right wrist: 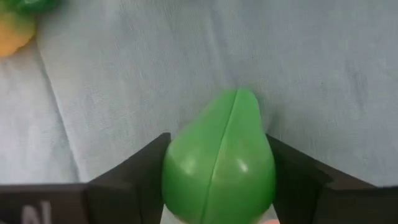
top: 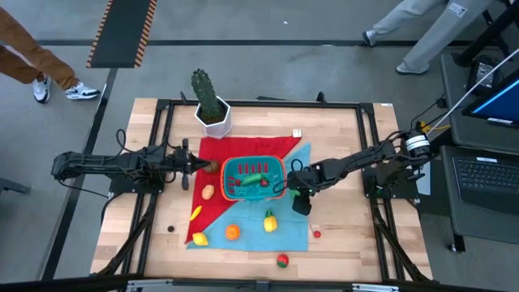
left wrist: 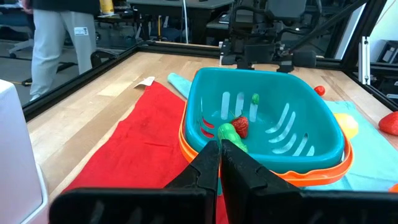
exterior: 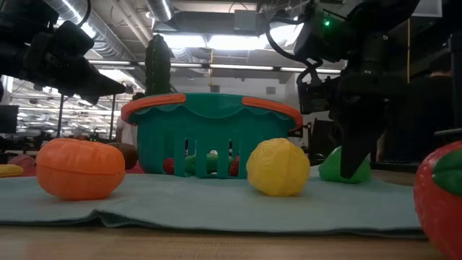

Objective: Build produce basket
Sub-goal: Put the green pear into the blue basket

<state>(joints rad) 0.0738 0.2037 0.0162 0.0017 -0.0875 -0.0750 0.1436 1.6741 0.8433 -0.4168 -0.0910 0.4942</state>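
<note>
The teal basket (top: 253,162) with an orange rim stands on a red and light-blue cloth (top: 251,235) and holds green and red produce (left wrist: 231,129). Right of the basket, my right gripper (top: 301,203) points steeply down, its fingers closed on a green pear (right wrist: 221,158) that lies on the blue cloth. More produce rests on the cloth: a yellow lemon (top: 269,221), an orange (top: 233,232) and a yellow banana (top: 195,213). A strawberry (top: 282,260) sits on the bare wood. My left gripper (left wrist: 219,149) hovers shut just left of the basket's rim. My right gripper pinches the pear's wide body (right wrist: 177,171) between its two fingers (right wrist: 140,174), one on each side. The fingers come from above, slanting steeply down. The pear lies on the blue cloth, its narrow end pointing away from the wrist.
A white pot with a cactus (top: 212,113) stands at the far left of the cloth. A small red piece (top: 316,234) lies right of the cloth. Black frame rails (top: 162,162) run along the table's sides. People's legs show beyond the far edge.
</note>
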